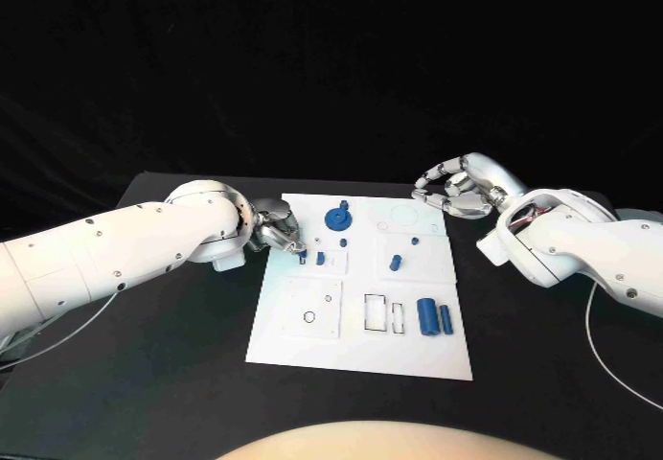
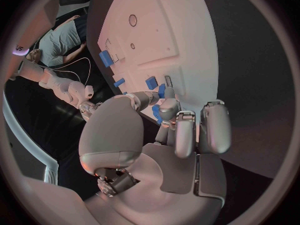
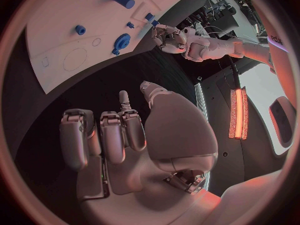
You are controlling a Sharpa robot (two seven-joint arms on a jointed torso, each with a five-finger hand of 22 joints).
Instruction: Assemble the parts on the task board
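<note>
Pinching a small blue part (image 1: 303, 257), the left robot hand (image 1: 275, 232) hovers over the task board (image 1: 362, 343) to seat it, while the right robot hand (image 1: 457, 188) waits closed.

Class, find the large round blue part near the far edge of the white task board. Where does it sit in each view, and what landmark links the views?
Head view: large round blue part, far edge of the task board.
Left wrist view: cannot tell it apart.
Right wrist view: at the board's edge.
Shared landmark: the left hand beside it.
</note>
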